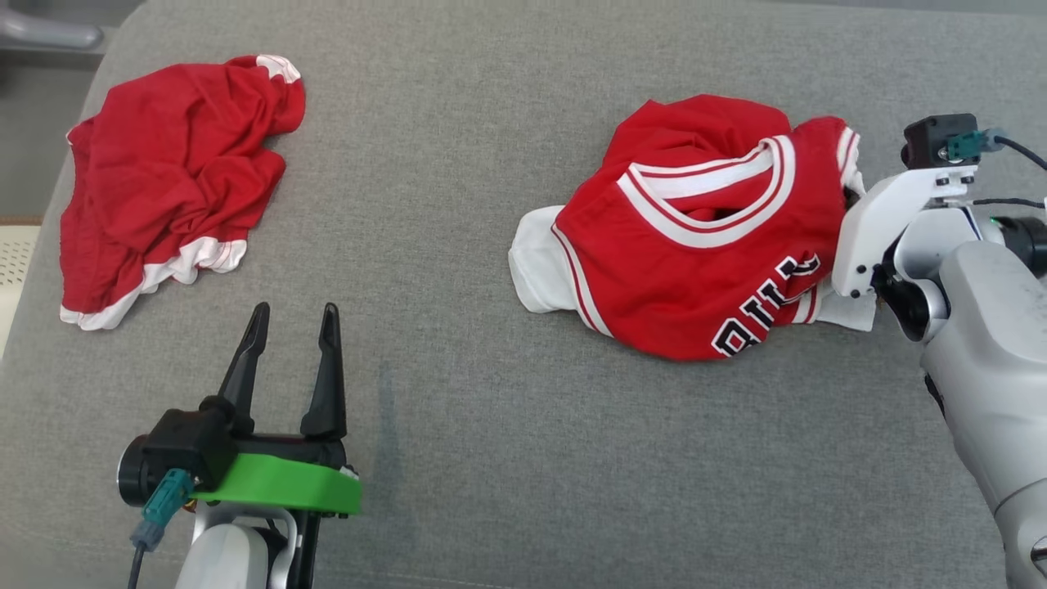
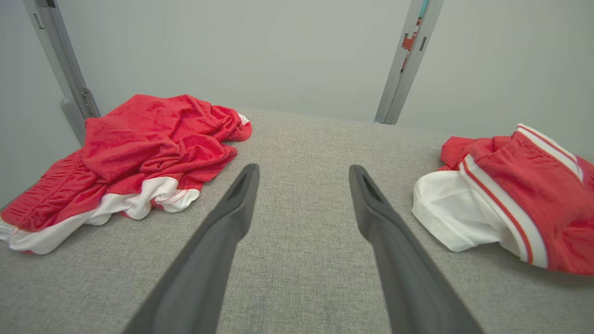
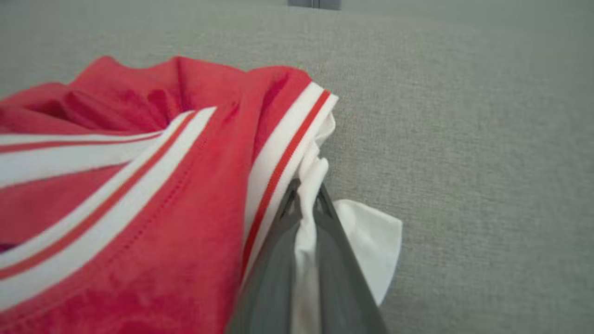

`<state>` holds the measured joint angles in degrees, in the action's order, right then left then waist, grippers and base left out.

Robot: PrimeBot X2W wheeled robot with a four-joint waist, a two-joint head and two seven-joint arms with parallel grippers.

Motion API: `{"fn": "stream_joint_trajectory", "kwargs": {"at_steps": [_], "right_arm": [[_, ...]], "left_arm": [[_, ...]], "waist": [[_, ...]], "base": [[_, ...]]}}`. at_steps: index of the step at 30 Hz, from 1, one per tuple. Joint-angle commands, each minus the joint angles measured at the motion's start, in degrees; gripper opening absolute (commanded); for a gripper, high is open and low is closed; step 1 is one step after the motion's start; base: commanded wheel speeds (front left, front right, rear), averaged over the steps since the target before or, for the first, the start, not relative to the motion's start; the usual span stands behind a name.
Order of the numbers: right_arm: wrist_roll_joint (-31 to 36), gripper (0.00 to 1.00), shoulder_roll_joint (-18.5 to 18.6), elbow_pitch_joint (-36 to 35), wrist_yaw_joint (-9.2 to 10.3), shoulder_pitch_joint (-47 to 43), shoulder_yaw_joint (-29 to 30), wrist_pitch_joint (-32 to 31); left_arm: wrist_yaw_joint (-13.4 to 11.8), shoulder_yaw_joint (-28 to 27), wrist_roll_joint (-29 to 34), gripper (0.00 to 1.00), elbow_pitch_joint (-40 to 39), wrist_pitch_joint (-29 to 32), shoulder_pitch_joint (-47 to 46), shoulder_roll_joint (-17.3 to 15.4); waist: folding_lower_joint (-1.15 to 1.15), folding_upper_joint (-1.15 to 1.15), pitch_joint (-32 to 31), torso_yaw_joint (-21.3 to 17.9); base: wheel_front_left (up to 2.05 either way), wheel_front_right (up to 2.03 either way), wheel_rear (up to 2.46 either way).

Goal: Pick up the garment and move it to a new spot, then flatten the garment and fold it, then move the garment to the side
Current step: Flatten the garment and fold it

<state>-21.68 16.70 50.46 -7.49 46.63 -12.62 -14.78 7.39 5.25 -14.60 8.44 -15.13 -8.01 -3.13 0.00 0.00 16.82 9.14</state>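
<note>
Near the right edge of the grey upholstered surface (image 1: pixel 491 458), right tool (image 3: pixel 306 202) clamped on white fabric of crumpled red-and-white jersey (image 1: pixel 703 270); left tool (image 1: pixel 294 323) parted, empty; pick-up step, next likely a clean lift.

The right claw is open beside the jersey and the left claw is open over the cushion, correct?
No: the right claw is shut on the jersey, as the right wrist view shows. The left claw is open over the cushion.
</note>
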Motion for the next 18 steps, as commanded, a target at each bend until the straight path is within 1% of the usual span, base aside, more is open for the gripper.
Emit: {"fn": "stream_joint_trajectory", "kwargs": {"at_steps": [1, 4, 7, 9, 12, 15, 18], "right_arm": [[-0.95, 0.0, 0.04, -1.67, 0.0, 0.21, -0.76, 1.42], [-3.38, 0.0, -0.9, -6.38, 0.0, 1.76, -2.54, 4.37], [-6.69, 0.0, -2.18, -13.26, 0.0, 4.17, -4.77, 7.22], [-7.57, 0.0, -2.8, -17.14, 0.0, 5.89, -6.23, 8.83], [-9.92, 0.0, -5.2, -21.42, -0.01, 8.73, -7.28, 10.93], [-12.52, 0.0, -8.05, -23.44, 0.0, 12.73, -7.39, 12.66], [-13.54, 0.0, -10.24, -23.6, 0.0, 16.52, -7.71, 14.34]], "left_arm": [[0.08, -0.18, -0.43, 1.0, 0.21, -0.03, 0.46, -0.07], [0.08, -0.44, -0.54, 1.0, 0.23, -0.03, 0.95, -0.07], [0.08, -0.53, -0.58, 1.0, 0.19, -0.03, 1.33, -0.06], [0.08, -0.68, -0.53, 1.0, 0.2, -0.03, 1.5, -0.05], [0.09, -0.98, -0.52, 1.0, 0.2, -0.03, 1.58, -0.04], [0.09, -1.14, -0.42, 1.0, 0.03, -0.03, 1.8, -0.01], [0.09, -1.25, -0.39, 1.0, -0.13, -0.03, 1.81, 0.04]], "waist": [[0.0, 0.0, -1.79, -0.57], [0.0, 0.0, -3.3, -1.26], [0.0, 0.0, -4.68, -2.02], [0.0, 0.0, -5.39, -2.4], [0.0, 0.0, -6.21, -2.82], [0.0, 0.0, -6.65, -3.0], [0.0, 0.0, -6.87, -2.86]], "base": [[0.0, 0.0, 0.0], [0.0, 0.0, 0.0], [0.0, 0.0, 0.0], [0.0, 0.0, 0.0], [0.0, 0.0, 0.0], [0.0, 0.0, 0.0], [0.0, 0.0, 0.0]]}}
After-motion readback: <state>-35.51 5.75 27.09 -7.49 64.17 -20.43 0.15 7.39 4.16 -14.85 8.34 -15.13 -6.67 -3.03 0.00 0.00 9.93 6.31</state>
